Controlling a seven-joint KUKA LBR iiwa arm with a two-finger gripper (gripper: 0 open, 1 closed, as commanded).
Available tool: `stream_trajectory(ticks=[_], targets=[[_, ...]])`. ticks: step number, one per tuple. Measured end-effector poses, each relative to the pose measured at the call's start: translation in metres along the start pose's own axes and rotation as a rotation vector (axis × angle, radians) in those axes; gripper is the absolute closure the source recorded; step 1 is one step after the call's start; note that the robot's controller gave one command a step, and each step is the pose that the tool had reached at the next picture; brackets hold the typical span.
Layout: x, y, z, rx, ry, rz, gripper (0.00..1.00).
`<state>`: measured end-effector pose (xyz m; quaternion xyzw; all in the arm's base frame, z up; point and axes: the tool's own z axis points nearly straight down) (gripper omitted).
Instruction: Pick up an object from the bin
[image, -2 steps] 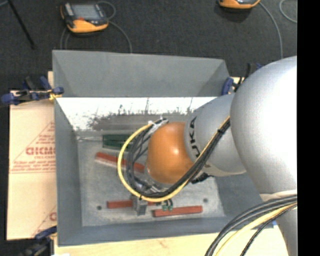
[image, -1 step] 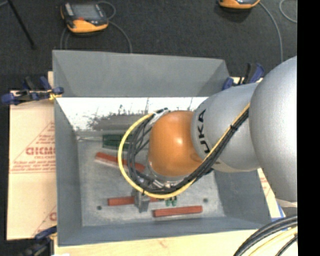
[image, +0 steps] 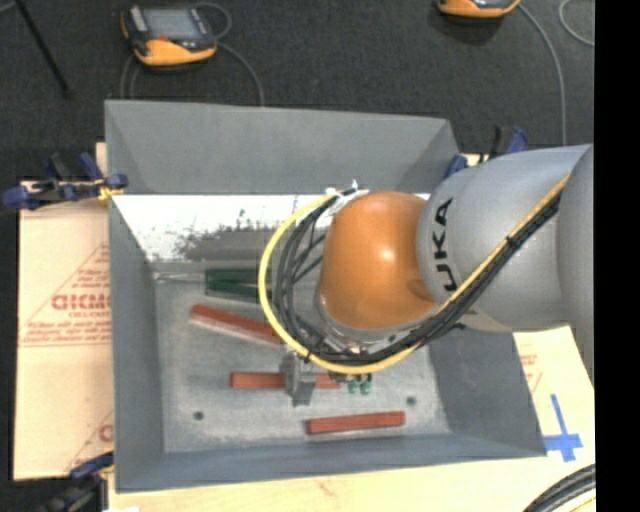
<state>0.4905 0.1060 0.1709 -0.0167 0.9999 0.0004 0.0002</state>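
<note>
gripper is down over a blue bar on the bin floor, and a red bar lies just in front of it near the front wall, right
Not quite. The camera view shows the gripper over a reddish-brown bar, not a blue one. The rest holds: a red bar lies just in front of it, near the front wall.

"UKA" in black, on the grey arm (image: 510, 250)

Matt grey metal bin (image: 138, 400) w/ scuffed back wall, matt red-brown bars (image: 355, 423), glossy smooth orange cover (image: 370, 260) on arm (image: 520, 250).
</note>
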Motion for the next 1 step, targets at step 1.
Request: stream_trajectory(ticks=[1], targets=[[-0.0275,0.0521,-0.0757,-0.001,-0.003,-0.058,1.00]])
